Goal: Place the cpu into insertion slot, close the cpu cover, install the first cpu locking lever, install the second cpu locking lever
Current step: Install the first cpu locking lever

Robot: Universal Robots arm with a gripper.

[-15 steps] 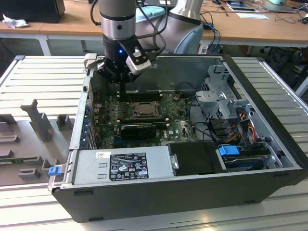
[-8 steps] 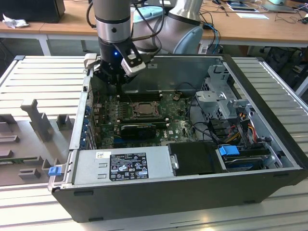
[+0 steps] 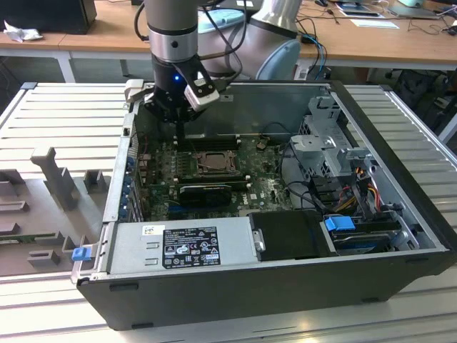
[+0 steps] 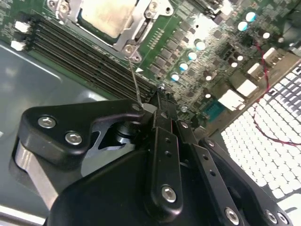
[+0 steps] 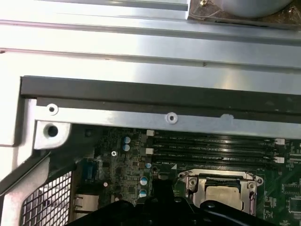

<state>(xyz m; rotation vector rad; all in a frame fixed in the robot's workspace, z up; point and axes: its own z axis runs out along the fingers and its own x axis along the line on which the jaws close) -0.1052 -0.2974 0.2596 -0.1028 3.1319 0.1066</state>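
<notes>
"Chip (image 4: 106,16): where is it?"

"In the slot (image 3: 194,163) on the green board (image 4: 211,56), lying flat with its shiny top up. The cover (image 4: 139,24) lies down around it."

"And the gripper (image 4: 159,100)?"

"Its fingers are close together. I see nothing pinched between them. The tips sit right at the end of the thin lever (image 4: 135,80), near the slot's corner."

"How would the chip feel?"

"Light and stiff, I think, but easy to hurt. Hold it by its edges only, never underneath. The lever looks thin and springy, so I would push it near its free end."
</notes>
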